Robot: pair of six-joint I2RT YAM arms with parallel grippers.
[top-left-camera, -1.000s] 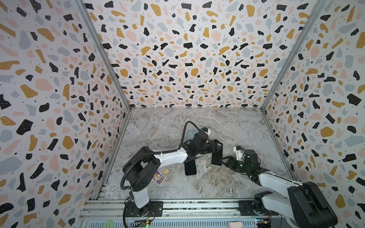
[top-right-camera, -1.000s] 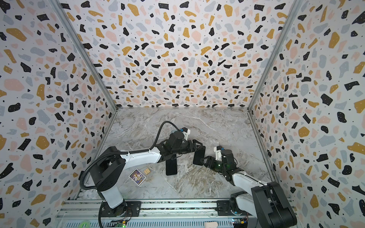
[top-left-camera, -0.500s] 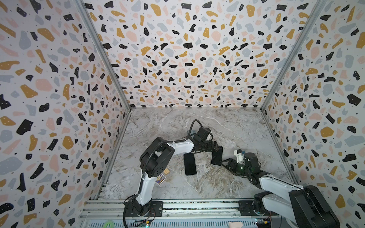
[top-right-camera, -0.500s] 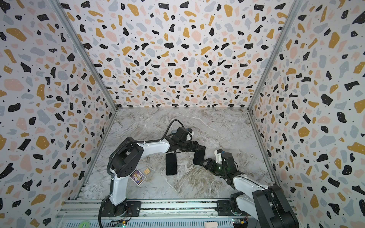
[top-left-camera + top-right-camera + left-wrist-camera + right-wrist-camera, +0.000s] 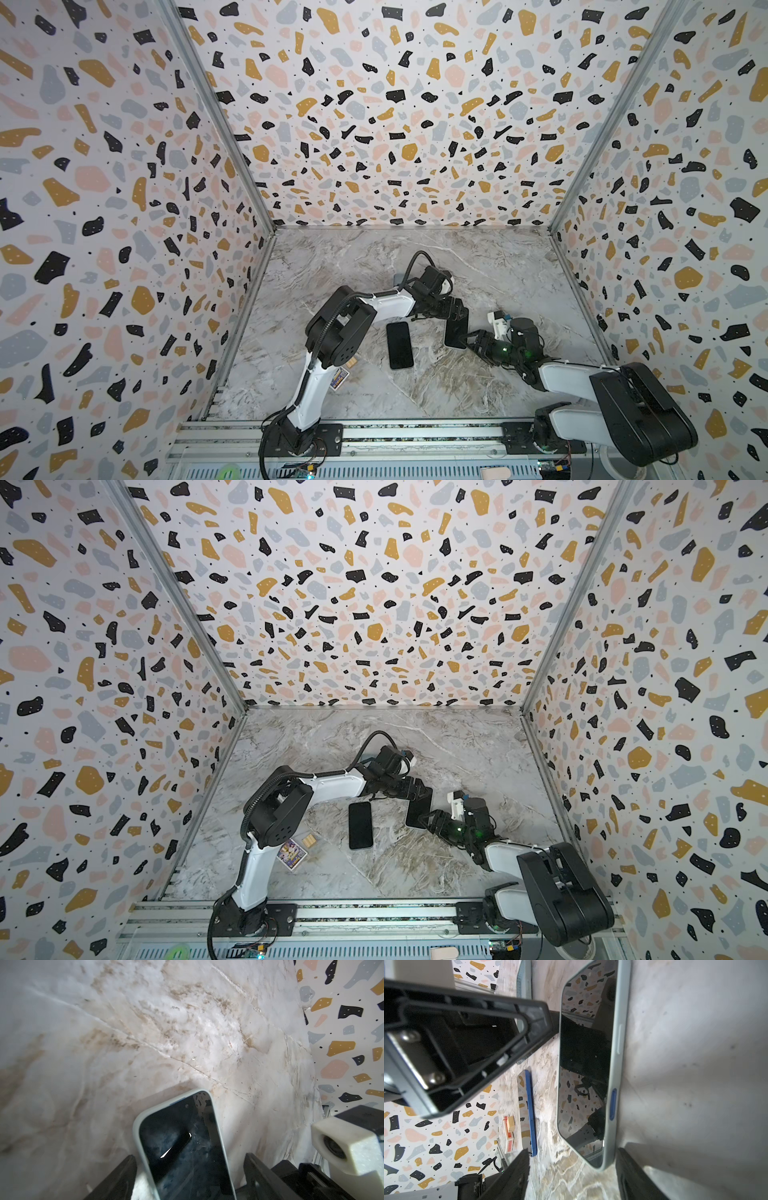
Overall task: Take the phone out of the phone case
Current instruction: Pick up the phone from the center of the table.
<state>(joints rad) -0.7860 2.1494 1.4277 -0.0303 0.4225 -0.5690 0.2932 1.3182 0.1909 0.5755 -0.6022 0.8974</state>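
Note:
The phone [image 5: 182, 1147] has a dark screen and sits in a pale grey-green phone case [image 5: 137, 1126] with a blue side button [image 5: 612, 1103]. In both top views it shows as a dark slab [image 5: 456, 334] [image 5: 417, 816] between my two arms, its far end under the left gripper. It lies flat on the marble floor. My left gripper [image 5: 189, 1159] [image 5: 455, 316] is open and straddles its width, with a gap on each side. My right gripper [image 5: 572, 1150] [image 5: 473, 338] is open around the near corner, with one finger [image 5: 629, 1167] close beside the case's side.
A bare dark phone with a blue edge [image 5: 400, 345] [image 5: 532, 1109] lies flat to the left. A colourful card [image 5: 340, 379] and small tan blocks [image 5: 308, 840] lie by the left arm. A pale flat item [image 5: 398, 276] lies behind it. Patterned walls enclose the floor.
The left arm's elbow has swung up and to the right, and its gripper has shifted slightly over the cased phone. The right gripper has crept a little closer. The cased phone has barely moved.

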